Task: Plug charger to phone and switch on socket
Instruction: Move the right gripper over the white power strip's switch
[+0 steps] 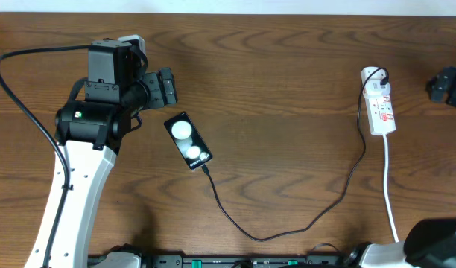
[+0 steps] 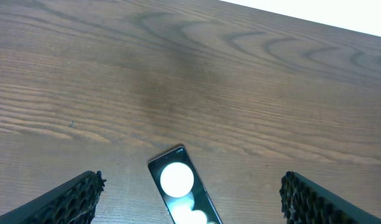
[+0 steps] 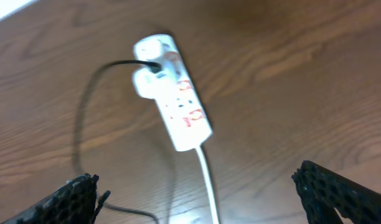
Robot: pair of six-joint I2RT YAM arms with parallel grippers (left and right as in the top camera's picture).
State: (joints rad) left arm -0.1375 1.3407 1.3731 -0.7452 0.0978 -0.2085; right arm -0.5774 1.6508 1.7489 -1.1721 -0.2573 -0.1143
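The black phone (image 1: 188, 140) lies tilted on the table, with round white reflections on its screen. My left gripper (image 1: 166, 86) is open and empty just up-left of it. In the left wrist view the phone (image 2: 178, 186) lies between and ahead of the spread fingers (image 2: 192, 186). The thin black charger cable (image 1: 287, 227) runs from the phone's near end in a loop to the white socket (image 1: 380, 100). I cannot tell whether its tip (image 1: 206, 170) is inserted. My right gripper (image 1: 444, 84) is open, right of the socket. The right wrist view shows the socket (image 3: 175, 93) ahead of the open fingers (image 3: 197, 186).
The socket's white cord (image 1: 390, 193) runs toward the table's front edge and also shows in the right wrist view (image 3: 207, 180). A white plug (image 3: 150, 64) sits in the socket's far end. The left arm's thick black cable (image 1: 27, 97) loops at the left.
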